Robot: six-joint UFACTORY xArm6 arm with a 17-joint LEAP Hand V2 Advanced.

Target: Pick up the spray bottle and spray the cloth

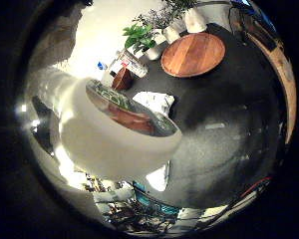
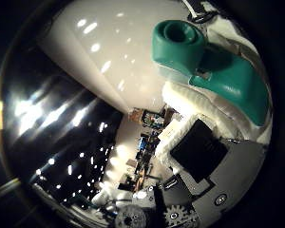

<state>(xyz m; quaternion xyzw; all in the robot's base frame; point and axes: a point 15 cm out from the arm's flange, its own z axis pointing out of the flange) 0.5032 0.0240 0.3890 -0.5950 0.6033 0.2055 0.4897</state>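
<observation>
The hand (image 2: 213, 118) appears clenched round the spray bottle (image 1: 114, 139). In the thumb side view, a white and teal finger (image 2: 204, 61) bends across a smooth white surface that fills much of the view, which is taken to be the bottle's body. In the little finger side view the same white body sits right against the palm. It looks clear of the black table (image 1: 229, 134), which lies well below it. How firmly the bottle is gripped cannot be told, and neither the nozzle nor the trigger can be made out with certainty.

The cloth (image 1: 155, 102) lies crumpled on the table. Taking the cloth as the centre of a dial, with the round wooden tray (image 1: 193, 54) at twelve o'clock, a small brown bowl (image 1: 122, 78) sits near nine. The potted plants (image 1: 139, 37) stand at about ten, at the table's far edge. The bottle hangs over the six o'clock side, partly covering the cloth. Another white patch shows past the bottle, and it may be more of the same cloth.

As a judgement, the pick-up looks done, since the bottle is in the hand and off the table. What is left is the spraying. The nozzle has to be turned toward the cloth and the trigger squeezed. No wet mark or mist is visible on the cloth.
</observation>
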